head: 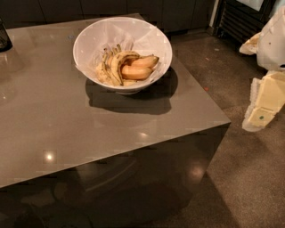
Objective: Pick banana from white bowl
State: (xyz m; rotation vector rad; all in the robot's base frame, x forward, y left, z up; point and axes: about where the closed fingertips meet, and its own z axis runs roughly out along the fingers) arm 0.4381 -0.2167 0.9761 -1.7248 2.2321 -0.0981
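Note:
The white bowl point(95, 35) stands on the far right part of a grey table point(53, 116). In it lies the banana point(115, 67), long, curved, yellow with dark speckles, arching along the bowl's left-middle. Two shorter, plumper orange-yellow bananas point(136, 71) lie to its right, touching it. My gripper point(262, 104), cream and white, hangs at the right edge of the view, off the table's right side and well apart from the bowl, above the floor.
The table's right edge and front right corner point(227, 122) lie between the gripper and the bowl. A dark object point(3, 38) stands at the table's far left. Dark cabinets point(133, 9) line the back. A speckled floor point(249, 178) lies to the right.

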